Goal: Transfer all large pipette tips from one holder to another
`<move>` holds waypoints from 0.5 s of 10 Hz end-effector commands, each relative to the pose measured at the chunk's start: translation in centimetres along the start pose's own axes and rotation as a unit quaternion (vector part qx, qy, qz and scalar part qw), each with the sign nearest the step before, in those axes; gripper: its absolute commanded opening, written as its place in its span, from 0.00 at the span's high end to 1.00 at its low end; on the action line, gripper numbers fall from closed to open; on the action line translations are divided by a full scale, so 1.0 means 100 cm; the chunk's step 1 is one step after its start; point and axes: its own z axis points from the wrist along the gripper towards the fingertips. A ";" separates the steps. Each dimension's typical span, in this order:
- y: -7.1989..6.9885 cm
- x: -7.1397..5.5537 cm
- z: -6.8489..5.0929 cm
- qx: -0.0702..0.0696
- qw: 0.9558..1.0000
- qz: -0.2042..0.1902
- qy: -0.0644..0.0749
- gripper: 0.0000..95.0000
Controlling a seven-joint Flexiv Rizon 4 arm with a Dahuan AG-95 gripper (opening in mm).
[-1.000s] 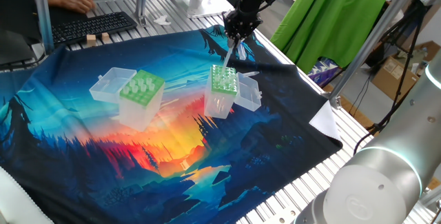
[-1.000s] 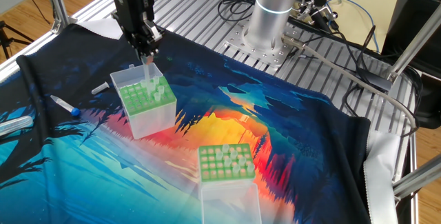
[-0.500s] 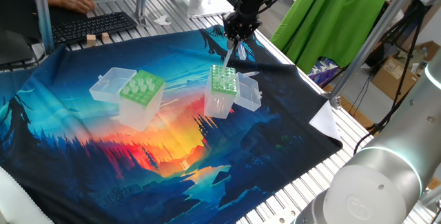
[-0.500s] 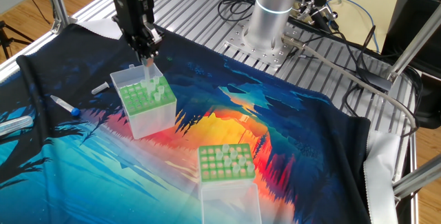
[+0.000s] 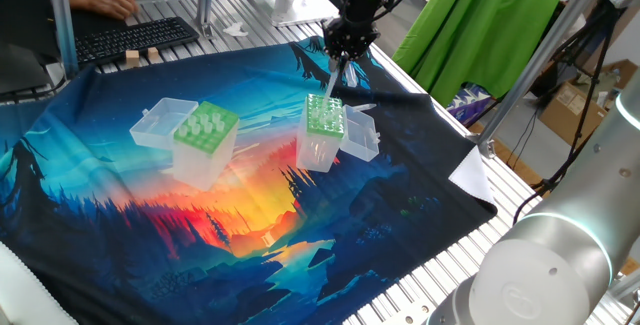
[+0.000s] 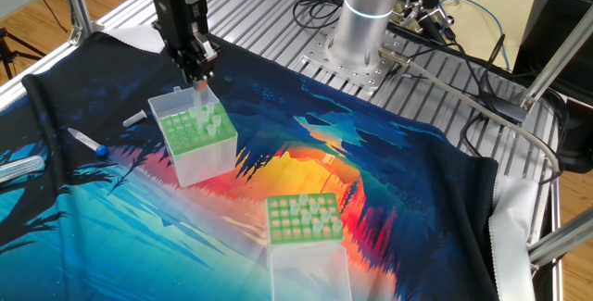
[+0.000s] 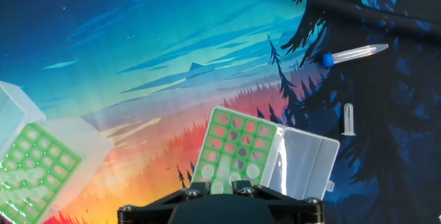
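Directly under my wrist: my black two-finger tool (image 6: 197,71), pointing straight down over the narrower clear plastic box with the green hole plate (image 6: 190,136).

- One long translucent whitish pipette tip (image 5: 334,80) runs from between the fingers down to the rear edge of that box's plate. Its lower end sits at the holes; I cannot see how deep it goes.
- Tool state: fingers stand close on either side of the tip's wide end. I cannot tell from any view whether they pinch it or have let go.
- A few other tips stand in the same plate, near the one below the tool. The box's clear hinged lid (image 7: 303,160) lies folded open beside it.
- The wider clear plastic box with the light-green plate (image 5: 205,130) stands well apart on the cloth, lid open behind it, with a cluster of whitish tips (image 6: 306,214) upright in its holes.
- Both boxes rest on a printed cloth of blue forest and orange sunset (image 5: 120,225), spread over the slatted metal tabletop (image 6: 278,23).
- Loose on the cloth, beyond the narrower box: a clear tube with a blue cap (image 7: 351,53) and a small clear capless tube (image 7: 349,119), both lying flat and apart from each other.
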 end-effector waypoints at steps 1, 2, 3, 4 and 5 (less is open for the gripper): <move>0.000 0.000 0.000 -0.003 1.000 -0.002 0.001 0.60; 0.001 0.000 0.000 -0.008 1.000 -0.007 0.002 1.00; 0.005 0.001 0.000 -0.015 1.000 0.003 0.004 1.00; 0.013 0.003 -0.002 -0.029 0.999 0.020 0.007 1.00; 0.021 0.005 -0.004 -0.036 0.999 0.036 0.009 1.00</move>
